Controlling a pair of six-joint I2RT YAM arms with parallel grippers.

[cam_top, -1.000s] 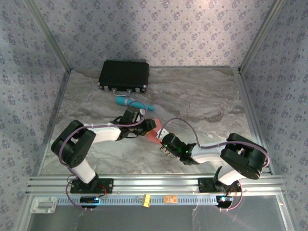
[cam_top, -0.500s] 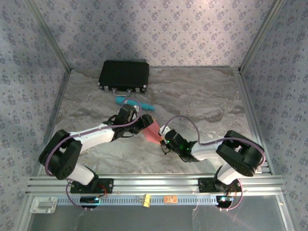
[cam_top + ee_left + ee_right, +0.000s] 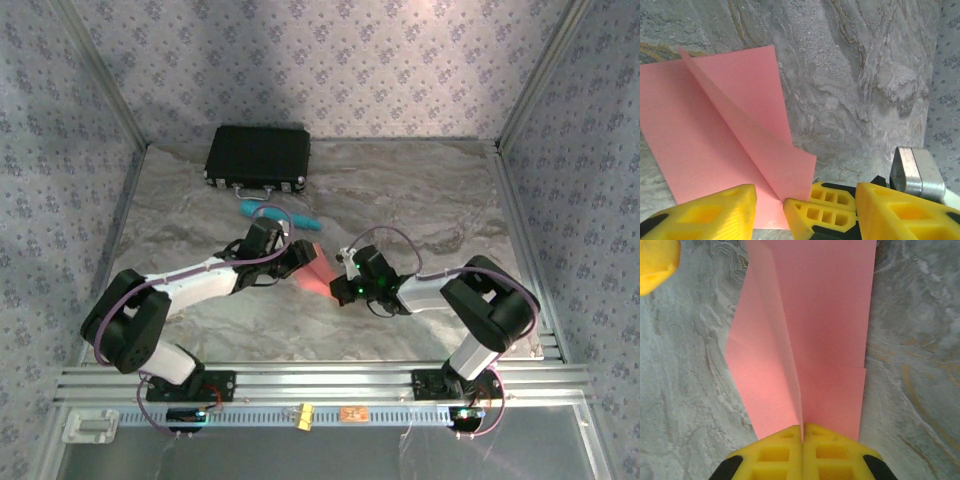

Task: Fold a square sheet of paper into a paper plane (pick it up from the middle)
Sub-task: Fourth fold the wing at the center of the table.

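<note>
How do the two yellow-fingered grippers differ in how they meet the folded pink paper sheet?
The right gripper is shut on the pink folded paper sheet, pinching its fold; the left gripper has its jaws apart, with nothing in the gap. Seen from above, the right gripper is at the paper's right end, the left gripper at its left. Both have yellow fingers.

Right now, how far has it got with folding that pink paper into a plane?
Partway. Done: the pink paper already carries a raised centre crease. In hand: the right gripper is shut on that crease, while the left gripper stands open at the opposite end. Left: it looks too broad for a dart, so more folds are likely.
</note>
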